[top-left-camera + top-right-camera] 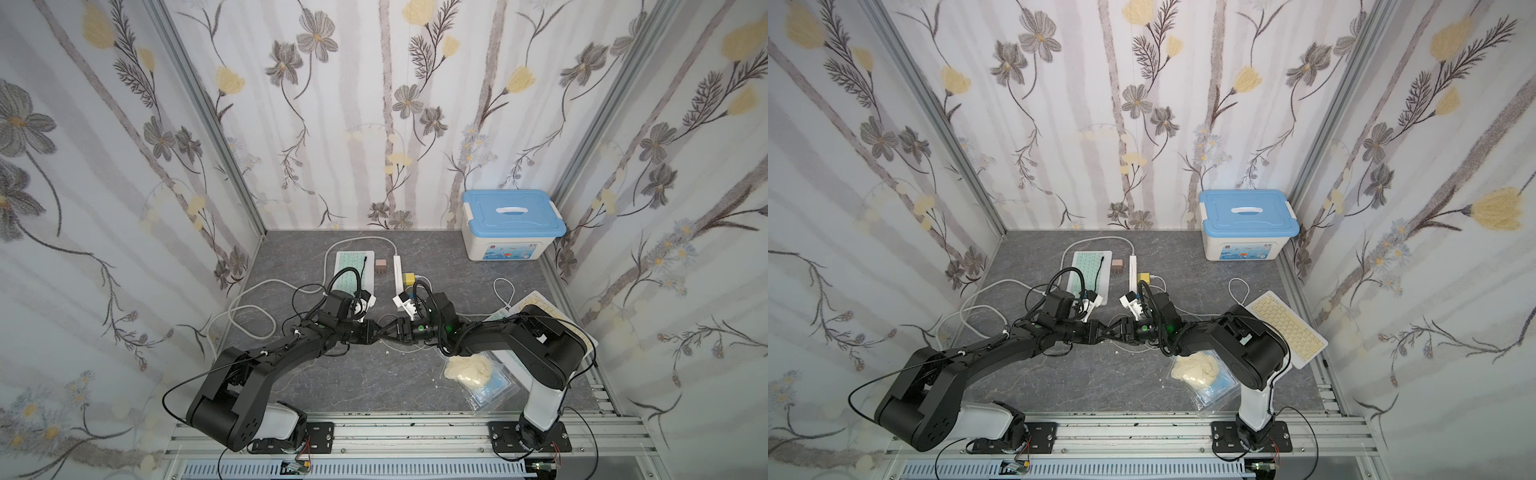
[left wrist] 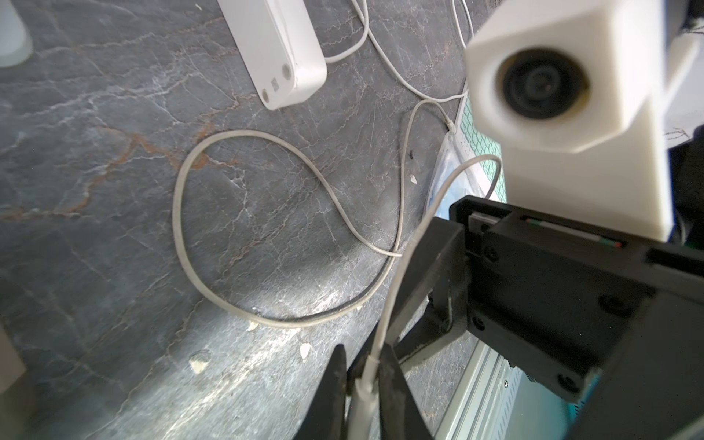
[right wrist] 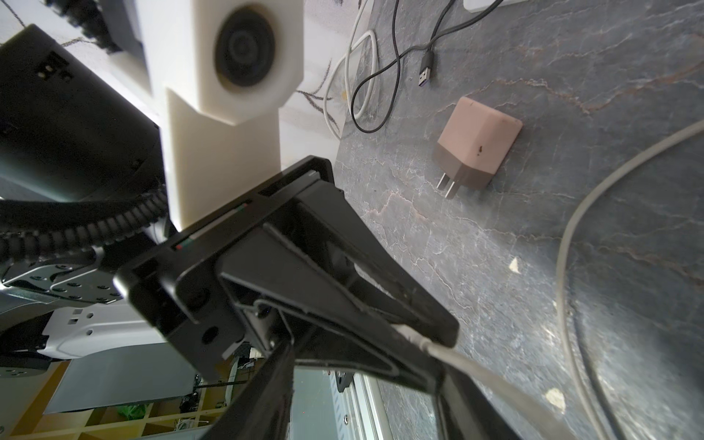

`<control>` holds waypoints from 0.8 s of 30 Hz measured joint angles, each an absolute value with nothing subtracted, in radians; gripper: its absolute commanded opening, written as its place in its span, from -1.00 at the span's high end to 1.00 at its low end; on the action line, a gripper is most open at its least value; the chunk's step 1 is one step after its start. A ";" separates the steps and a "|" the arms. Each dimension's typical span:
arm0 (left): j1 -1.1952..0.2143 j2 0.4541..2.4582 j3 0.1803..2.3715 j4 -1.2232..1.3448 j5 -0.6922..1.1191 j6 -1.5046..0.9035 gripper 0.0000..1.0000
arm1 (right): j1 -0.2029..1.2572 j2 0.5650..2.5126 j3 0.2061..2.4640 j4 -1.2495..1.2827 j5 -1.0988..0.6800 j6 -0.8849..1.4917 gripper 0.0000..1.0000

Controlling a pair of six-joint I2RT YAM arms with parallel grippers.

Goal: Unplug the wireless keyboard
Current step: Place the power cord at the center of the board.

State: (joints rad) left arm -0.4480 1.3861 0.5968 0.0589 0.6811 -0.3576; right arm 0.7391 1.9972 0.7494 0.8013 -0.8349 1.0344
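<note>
- In both top views the left tool (image 1: 375, 332) and right tool (image 1: 391, 331) met tip to tip over the middle of the grey bench (image 1: 365, 382); their jaws could not be read from there. The cream keyboard (image 1: 1287, 328) lay at the bench's right edge, partly under the right arm, with a thin white cable (image 1: 1237, 291) looped just beside its far corner.
- In the left wrist view, the left tool (image 2: 362, 356) pinched the plug end of a white cable (image 2: 398, 270) above the bench, near the power strip (image 2: 278, 45).
- In the right wrist view, the right tool (image 3: 365, 362) stood spread, with the left tool's tip between its fingers. A pink charger (image 3: 480, 144) lay loose nearby.
</note>
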 measured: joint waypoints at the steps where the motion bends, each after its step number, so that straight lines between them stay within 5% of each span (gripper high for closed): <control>1: -0.448 1.383 0.599 0.055 0.677 -0.357 0.80 | 0.739 1.997 0.749 0.801 -0.835 1.034 -0.16; 5: -0.446 1.359 0.617 0.035 0.628 -0.355 0.99 | 0.739 1.994 0.748 0.796 -0.834 1.031 -0.21; 24: -0.398 1.306 0.786 -0.061 0.381 -0.402 1.00 | 0.797 1.732 0.706 0.458 -0.749 0.790 -0.25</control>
State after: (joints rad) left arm -0.3985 1.3060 0.7856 -0.0608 0.3809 -0.4015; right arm 0.7975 1.7321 0.7055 0.4576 -0.7490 0.7898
